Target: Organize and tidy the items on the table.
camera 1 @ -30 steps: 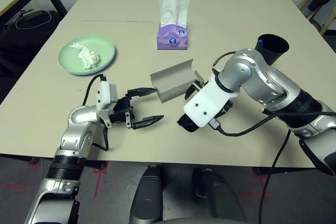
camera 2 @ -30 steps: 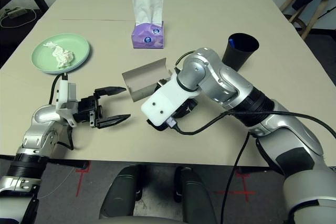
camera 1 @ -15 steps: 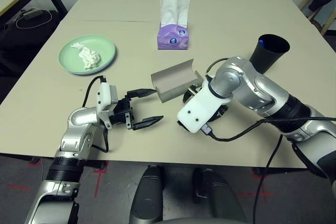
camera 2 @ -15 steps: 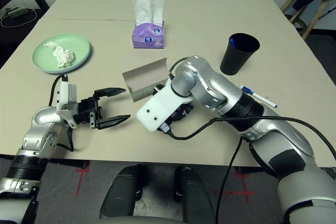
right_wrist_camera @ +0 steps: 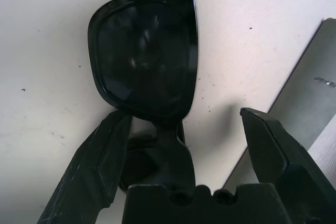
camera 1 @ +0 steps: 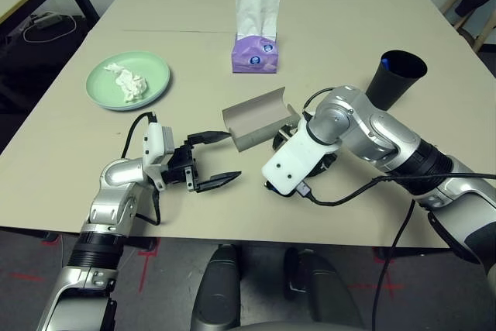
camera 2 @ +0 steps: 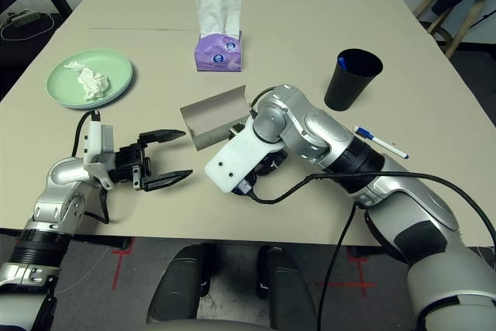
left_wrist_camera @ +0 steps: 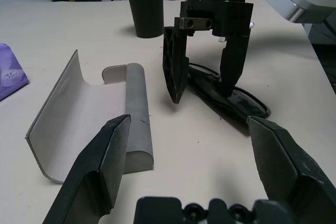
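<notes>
Left eye view: the grey glasses case [camera 1: 257, 118] lies open mid-counter [camera 1: 194, 5], between the left tool [camera 1: 215, 159], jaws spread and empty, and the right arm. Behind stand the black cup [camera 1: 395, 77] and mint plate [camera 1: 128, 79] with tissue [camera 1: 128, 84].

Left wrist view: the right tool [left_wrist_camera: 203, 94] points down, fingers apart astride the black sunglasses [left_wrist_camera: 231, 99].

Right wrist view: one lens lies between the spread fingers.

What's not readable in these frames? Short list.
- Sunglasses: in the eye views, hidden under the right tool's white wrist housing; the far lens runs behind the tool base in the right wrist view.
- Black cup: contents too dark to tell, apart from something blue at the rim.
- Glasses case: right end hidden by the right arm, eye views.
</notes>
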Motion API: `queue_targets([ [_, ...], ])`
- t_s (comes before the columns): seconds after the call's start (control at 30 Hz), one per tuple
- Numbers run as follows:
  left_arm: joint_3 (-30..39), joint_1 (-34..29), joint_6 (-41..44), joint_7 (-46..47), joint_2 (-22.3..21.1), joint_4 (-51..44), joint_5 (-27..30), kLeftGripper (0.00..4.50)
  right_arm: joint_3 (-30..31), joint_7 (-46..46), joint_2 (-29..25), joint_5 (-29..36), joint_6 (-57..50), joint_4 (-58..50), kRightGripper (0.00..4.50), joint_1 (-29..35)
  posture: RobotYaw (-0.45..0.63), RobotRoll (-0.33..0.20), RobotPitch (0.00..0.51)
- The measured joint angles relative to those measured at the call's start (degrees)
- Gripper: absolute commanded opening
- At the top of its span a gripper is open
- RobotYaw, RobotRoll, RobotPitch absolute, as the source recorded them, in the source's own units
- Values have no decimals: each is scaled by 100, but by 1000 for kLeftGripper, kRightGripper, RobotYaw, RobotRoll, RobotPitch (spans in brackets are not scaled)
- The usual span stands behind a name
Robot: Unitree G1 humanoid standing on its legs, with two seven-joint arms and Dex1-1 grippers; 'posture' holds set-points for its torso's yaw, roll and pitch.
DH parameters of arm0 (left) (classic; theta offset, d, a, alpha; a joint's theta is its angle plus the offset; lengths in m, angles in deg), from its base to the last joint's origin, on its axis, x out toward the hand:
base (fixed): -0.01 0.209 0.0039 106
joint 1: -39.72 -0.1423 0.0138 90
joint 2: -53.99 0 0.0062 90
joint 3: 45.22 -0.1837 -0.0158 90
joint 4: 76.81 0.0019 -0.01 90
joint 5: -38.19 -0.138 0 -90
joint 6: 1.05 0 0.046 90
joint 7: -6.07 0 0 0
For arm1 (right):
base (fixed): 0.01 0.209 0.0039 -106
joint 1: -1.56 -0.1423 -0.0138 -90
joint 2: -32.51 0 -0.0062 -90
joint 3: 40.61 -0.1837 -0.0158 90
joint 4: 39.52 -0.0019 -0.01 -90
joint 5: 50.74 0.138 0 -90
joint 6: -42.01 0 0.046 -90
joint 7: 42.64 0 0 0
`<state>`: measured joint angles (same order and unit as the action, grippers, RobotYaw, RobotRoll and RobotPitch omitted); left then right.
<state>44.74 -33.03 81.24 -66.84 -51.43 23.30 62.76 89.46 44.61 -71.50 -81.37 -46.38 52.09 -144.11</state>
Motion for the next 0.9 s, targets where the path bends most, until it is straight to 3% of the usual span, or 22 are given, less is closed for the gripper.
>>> queue_targets([
  [0.57,-1,1,-159,-5,2,203,-15,4484,-21,99,-73,75,429,11,4500,-161,260,0,159],
  [0.9,-13,1,-180,-3,3,205,-21,4484,-35,178,-54,76,44,-23,4500,-133,248,0,151],
])
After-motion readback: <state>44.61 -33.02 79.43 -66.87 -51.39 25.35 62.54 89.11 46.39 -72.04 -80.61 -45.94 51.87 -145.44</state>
